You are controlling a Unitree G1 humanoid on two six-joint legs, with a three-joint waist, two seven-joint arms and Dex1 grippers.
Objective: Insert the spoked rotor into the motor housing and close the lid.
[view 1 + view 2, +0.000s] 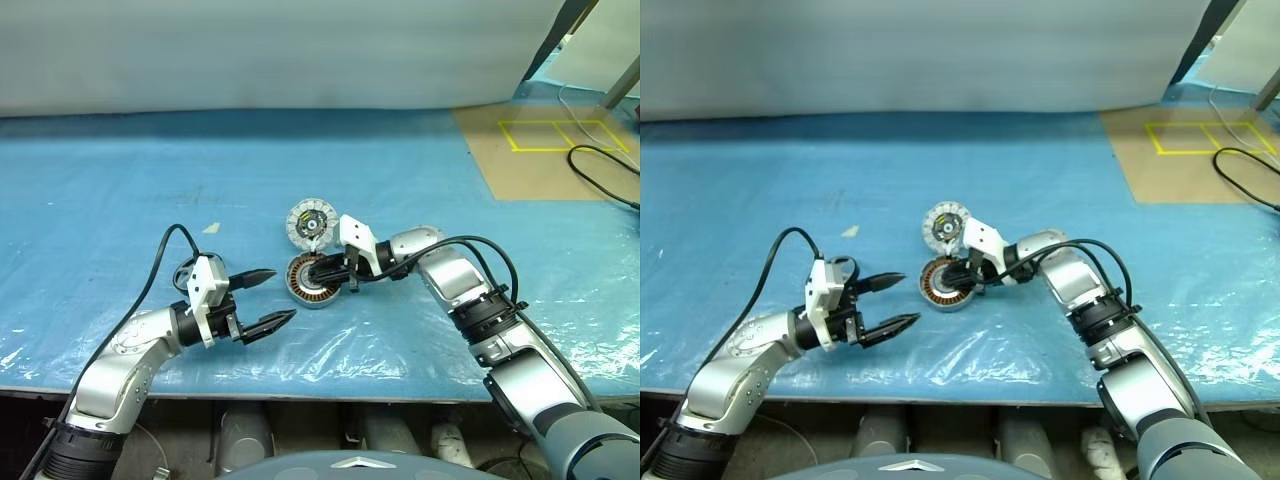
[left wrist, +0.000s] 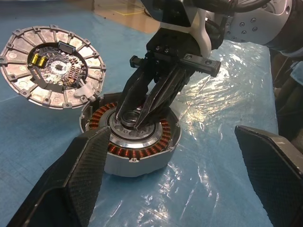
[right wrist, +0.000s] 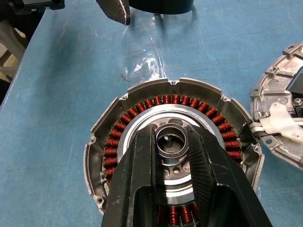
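The motor housing [image 1: 299,290], a shallow disc ringed with copper windings, lies on the blue sheet mid-table. My right gripper [image 1: 309,270] reaches down into it from the right, its fingers [image 3: 137,165] shut on the dark ring of the central hub [image 3: 171,150]. The lid [image 1: 308,220], pale with a segmented rim, stands tilted open just behind the housing, joined to it by a white connector [image 3: 279,120]. Left of the housing, my left gripper [image 1: 282,293] hovers wide open and empty. A dark-rimmed wheel, apparently the spoked rotor [image 1: 186,272], lies behind its white mount, partly hidden.
Wrinkled clear plastic [image 1: 330,345] covers the blue sheet in front of the housing. A brown board with a yellow taped rectangle [image 1: 555,135] sits at the back right, with a black cable [image 1: 600,170] across it. The table's front edge runs close below both arms.
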